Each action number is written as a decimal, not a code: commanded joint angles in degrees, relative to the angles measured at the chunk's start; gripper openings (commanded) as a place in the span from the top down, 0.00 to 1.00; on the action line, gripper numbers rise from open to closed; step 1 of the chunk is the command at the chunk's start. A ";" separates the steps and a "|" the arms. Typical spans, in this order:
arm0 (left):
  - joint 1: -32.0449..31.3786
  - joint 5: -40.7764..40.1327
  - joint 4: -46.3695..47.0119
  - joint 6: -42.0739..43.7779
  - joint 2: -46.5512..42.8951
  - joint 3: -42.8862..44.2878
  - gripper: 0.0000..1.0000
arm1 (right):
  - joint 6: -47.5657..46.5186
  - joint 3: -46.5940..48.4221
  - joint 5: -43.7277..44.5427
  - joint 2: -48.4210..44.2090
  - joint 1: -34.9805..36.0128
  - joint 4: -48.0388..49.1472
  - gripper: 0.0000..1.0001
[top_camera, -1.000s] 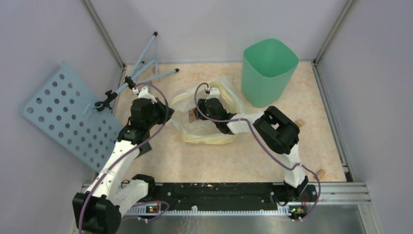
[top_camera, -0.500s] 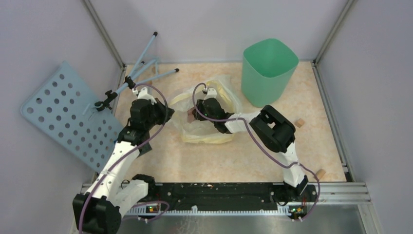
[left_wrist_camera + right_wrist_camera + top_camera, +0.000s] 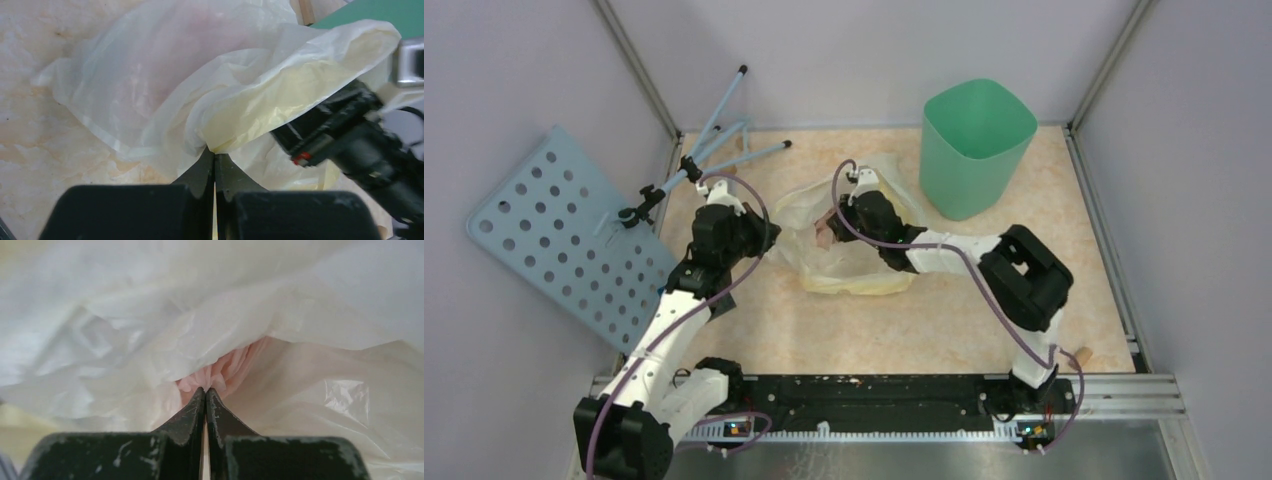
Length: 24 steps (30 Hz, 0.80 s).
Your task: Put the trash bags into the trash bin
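Left gripper [image 3: 214, 159] is clamped on a fold of the pale-yellow bag [image 3: 270, 95], with the film bunched right at its tips. That looks like an anchor grip, lifting the big bag's edge so the mouth gapes and the bag can't drag along.

Right gripper [image 3: 205, 392] is reached in under that yellow film, its fingers pinched together on a gathered pleat of the pale-pink trash bag [image 3: 234, 366]. So the pink bag sits inside the yellow one at mid-table, mostly draped over.

The mint-green trash bin [image 3: 977, 150] stands upright at the far right of the table [image 3: 944, 330], mouth open, on the right arm's side and well apart from the left gripper.

My read: one arm pins while the other is set to draw the pink bag out and across to the bin. The worry is thin film slipping from the pinch, or the yellow bag riding along.
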 commanded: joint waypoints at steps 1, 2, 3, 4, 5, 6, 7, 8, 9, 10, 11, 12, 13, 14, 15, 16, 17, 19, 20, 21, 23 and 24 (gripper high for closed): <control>0.33 -1.52 0.85 1.58 -1.53 0.37 1.00 | -2.50 -2.76 -1.56 -12.87 -0.35 -3.36 1.00; 0.33 -2.10 0.35 2.30 -1.83 0.91 1.00 | -2.71 -3.71 -1.80 -14.83 -0.33 -4.51 1.00; 0.33 -2.92 -0.44 2.90 -1.95 1.73 1.00 | -3.06 -4.43 -1.91 -16.71 -0.28 -5.55 1.00; 0.33 -3.78 -1.13 3.47 -1.96 2.62 1.00 | -3.22 -5.18 -1.83 -18.72 -0.29 -6.70 1.00; 0.33 -4.38 -1.63 4.14 -1.89 3.38 1.00 | -3.32 -5.76 -1.71 -20.58 -0.28 -7.82 1.00; 0.33 -4.95 -2.01 4.67 -1.81 4.11 1.00 | -3.61 -6.11 -1.72 -22.61 -0.30 -8.89 1.00; 0.33 -5.63 -2.54 5.12 -1.41 4.79 1.00 | -3.83 -6.05 -1.39 -24.39 -0.32 -10.12 1.00; 0.33 -6.11 -3.29 5.47 -0.99 5.54 1.00 | -4.17 -5.63 -1.00 -26.00 -0.35 -12.33 1.00; 0.37 -6.39 -3.87 5.71 -0.35 6.21 1.00 | -4.55 -4.84 -0.45 -27.49 -0.43 -14.27 1.00; 0.41 -6.47 -4.55 5.91 0.22 6.76 1.00 | -4.72 -3.88 0.65 -28.79 -0.43 -16.31 1.00; 0.41 -6.48 -5.37 5.82 1.01 7.45 1.00 | -4.87 -3.06 2.08 -30.11 -0.44 -18.41 1.00; 0.49 -6.48 -6.19 5.69 1.44 7.96 1.00 | -5.18 -2.30 3.44 -31.30 -0.44 -19.97 1.00; 0.54 -6.41 -6.58 5.63 1.57 8.28 1.00 | -5.44 -1.82 4.81 -32.95 -0.44 -21.21 1.00; 0.58 -6.47 -6.80 5.67 1.57 8.58 1.00 | -5.48 -1.56 6.40 -34.06 -0.44 -22.27 1.00; 0.59 -6.43 -6.81 5.67 1.44 8.76 1.00 | -5.42 -1.33 8.46 -34.95 -0.49 -24.47 1.00; 0.67 -6.48 -6.80 5.75 1.24 8.88 1.00 | -5.33 -1.16 11.08 -35.70 -0.50 -26.14 1.00; 0.68 -8.25 -6.86 5.87 1.06 9.08 1.00 | -5.10 -1.06 12.26 -36.24 -0.57 -27.72 1.00; 0.76 -9.07 -7.14 6.58 1.00 9.57 1.00 | -4.35 -1.27 15.17 -37.30 -0.79 -30.60 1.00; 0.76 -9.42 -7.44 6.90 1.14 9.85 1.00 | -3.71 -1.64 16.04 -37.98 -0.87 -31.68 1.00; 0.84 -9.84 -7.80 7.19 1.37 10.14 1.00 | -3.19 -2.21 16.35 -38.92 -0.94 -32.34 1.00; 0.98 -10.32 -8.16 7.42 1.97 10.37 1.00 | -2.55 -4.30 14.95 -41.14 -0.94 -31.86 1.00; 1.02 -10.30 -8.14 7.36 2.24 10.28 1.00 | -2.37 -5.39 13.27 -42.29 -0.96 -30.91 1.00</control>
